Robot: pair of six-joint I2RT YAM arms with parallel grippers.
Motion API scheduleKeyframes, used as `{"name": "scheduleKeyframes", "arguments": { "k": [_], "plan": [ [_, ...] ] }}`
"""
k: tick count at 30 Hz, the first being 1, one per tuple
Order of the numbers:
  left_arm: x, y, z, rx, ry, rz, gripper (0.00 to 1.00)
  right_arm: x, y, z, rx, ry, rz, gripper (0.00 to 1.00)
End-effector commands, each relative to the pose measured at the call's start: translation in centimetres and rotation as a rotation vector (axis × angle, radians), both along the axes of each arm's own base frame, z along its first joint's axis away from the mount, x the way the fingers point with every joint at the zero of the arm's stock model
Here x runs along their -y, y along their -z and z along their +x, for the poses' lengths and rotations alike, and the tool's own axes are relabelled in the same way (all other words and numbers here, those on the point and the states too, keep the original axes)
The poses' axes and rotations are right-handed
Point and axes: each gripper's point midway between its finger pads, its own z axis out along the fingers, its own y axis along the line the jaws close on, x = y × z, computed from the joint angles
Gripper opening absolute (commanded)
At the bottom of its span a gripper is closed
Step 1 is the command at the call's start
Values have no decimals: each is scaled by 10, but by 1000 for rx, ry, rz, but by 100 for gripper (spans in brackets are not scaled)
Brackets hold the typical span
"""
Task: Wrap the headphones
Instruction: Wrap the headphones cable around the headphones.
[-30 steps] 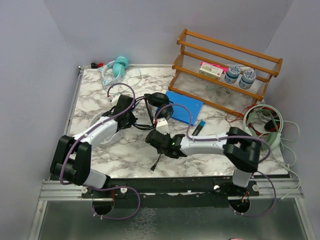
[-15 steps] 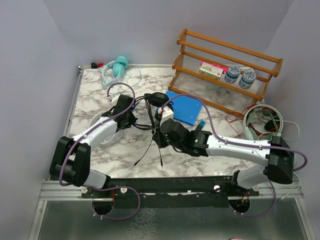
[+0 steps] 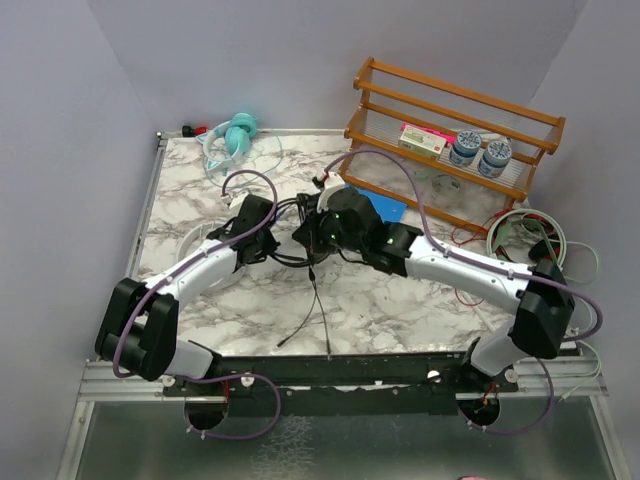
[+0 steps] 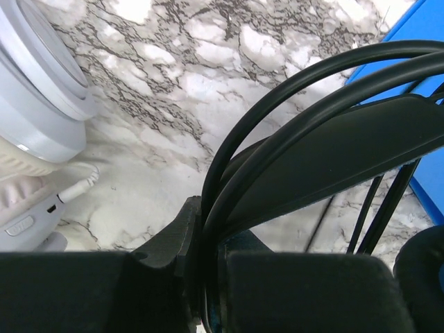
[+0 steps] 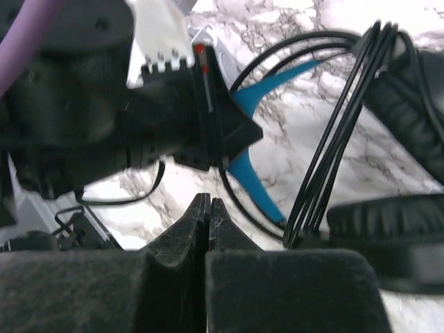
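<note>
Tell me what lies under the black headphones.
Under the black headphones, marble table and an edge of the blue pad show. In the top view the right arm covers much of the pad, so how far it runs beneath them is hidden.

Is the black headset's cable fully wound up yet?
Not fully: loops bundle by the black headset, but cable trails loose toward the near edge.

Table (image 3: 400, 310) centre is barred by left arm (image 3: 200, 262), right arm (image 3: 470, 272) and black headphones (image 4: 333, 146); right rear by a rack (image 3: 455, 95)
</note>
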Motion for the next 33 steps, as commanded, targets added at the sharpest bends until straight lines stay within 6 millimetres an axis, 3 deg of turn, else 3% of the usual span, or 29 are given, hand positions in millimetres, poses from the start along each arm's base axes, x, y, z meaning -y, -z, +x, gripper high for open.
{"name": "scheduleKeyframes", "arguments": {
  "k": [1, 4, 6, 11, 15, 22, 25, 30, 33],
  "plan": [
    [22, -19, 7, 67, 54, -69, 0, -17, 11, 23, -50, -67, 51, 1],
    [30, -11, -1, 33, 96, -67, 0, -17, 37, 35, -74, -79, -14, 1],
    [29, -6, -6, 17, 96, -52, 0, -15, 48, 28, -88, -119, -47, 1],
    [15, 6, -10, 15, 44, -7, 0, 6, 50, 0, -34, -199, -19, 5],
    [15, -3, -3, 40, 28, -10, 0, 30, 44, -22, 13, -233, -3, 13],
    [6, -52, 13, 111, 1, 41, 0, 75, 28, -58, 186, -275, 68, 28],
    [5, -82, 17, 140, 2, 48, 0, 93, 41, -62, 195, -220, 72, 31],
    [9, -127, 15, 204, 39, 14, 0, 107, 60, -66, 225, -155, 153, 45],
    [12, -150, 10, 222, 64, -14, 0, 110, 64, -67, 272, -141, 207, 63]
  ]
}}
